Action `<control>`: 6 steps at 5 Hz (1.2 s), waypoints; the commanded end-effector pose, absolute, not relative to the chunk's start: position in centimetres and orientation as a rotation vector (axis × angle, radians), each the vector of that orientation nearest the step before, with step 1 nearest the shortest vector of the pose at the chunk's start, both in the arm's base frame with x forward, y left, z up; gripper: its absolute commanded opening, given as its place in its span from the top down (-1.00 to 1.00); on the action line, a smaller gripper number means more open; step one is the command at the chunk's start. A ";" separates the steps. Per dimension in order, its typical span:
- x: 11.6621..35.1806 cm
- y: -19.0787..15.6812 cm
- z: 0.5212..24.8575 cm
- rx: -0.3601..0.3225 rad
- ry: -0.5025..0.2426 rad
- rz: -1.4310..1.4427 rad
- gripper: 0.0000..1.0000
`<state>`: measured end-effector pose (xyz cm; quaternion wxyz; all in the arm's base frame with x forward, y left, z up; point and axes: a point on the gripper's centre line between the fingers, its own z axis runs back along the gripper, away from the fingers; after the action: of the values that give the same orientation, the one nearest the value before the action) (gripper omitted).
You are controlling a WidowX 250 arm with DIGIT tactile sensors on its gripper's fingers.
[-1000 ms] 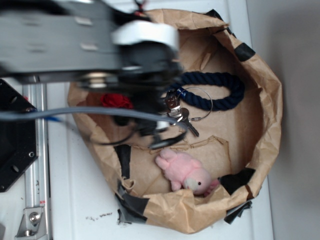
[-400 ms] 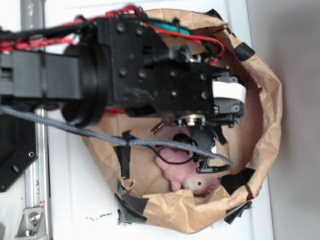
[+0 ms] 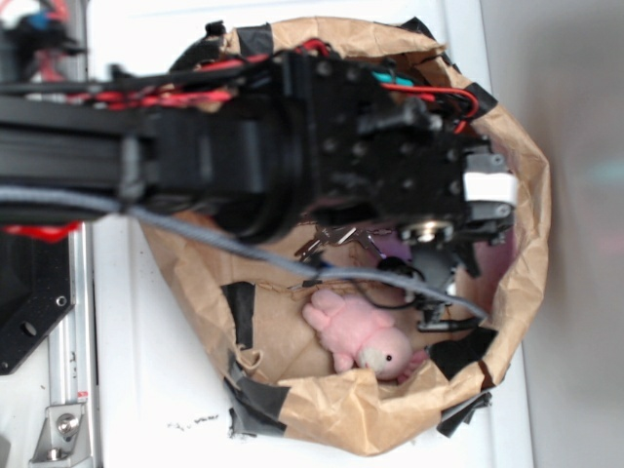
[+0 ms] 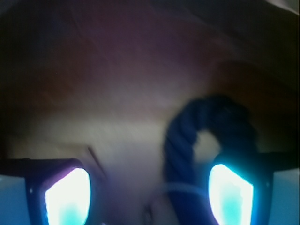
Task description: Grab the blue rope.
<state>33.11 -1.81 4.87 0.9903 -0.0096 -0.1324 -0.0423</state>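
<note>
A: Where's the blue rope (image 4: 206, 136)?

B: Only the wrist view shows it. A dark twisted loop on the brown paper floor, its bend arching up and over towards the right finger (image 4: 229, 194). The strand comes down between the two glowing fingers, nearer the right one. A pale thin arc crosses low in front; possibly the key ring, too blurred to say.

A: And from outside?

B: The rope is hidden. The black arm (image 3: 292, 146) covers the middle of the paper bag (image 3: 522, 185). A few silver keys (image 3: 327, 239) poke out under the wrist, so I judge the rope is just beyond them, beneath the gripper (image 4: 147, 197).

A: Jaws?

B: Apart. The fingers sit wide at the lower corners of the wrist view with bare paper and rope between, nothing pinched.

A: So which step?

B: Approach, I'd say: positioned over the rope, not yet gripping. Next it needs to come down so the strand sits squarely between the fingers, shifted a touch towards the loop, then close.

A: Anything else nearby?

B: A pink plush toy (image 3: 361, 336) lower in the bag, apart from the gripper. The robot's grey cable (image 3: 195, 234) trails across in front; not the target.
</note>
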 end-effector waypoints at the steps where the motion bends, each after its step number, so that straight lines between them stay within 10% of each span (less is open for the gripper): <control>1: 35.2 -1.8 4.3 -0.078 -0.270 -0.044 -1.00; 3: 31.9 -1.4 1.8 -0.149 -0.163 -0.039 -1.00; 6: 28.8 -1.1 0.6 -0.059 -0.103 -0.053 -1.00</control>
<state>29.10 -0.92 1.06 0.9971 -0.0273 -0.0640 -0.0300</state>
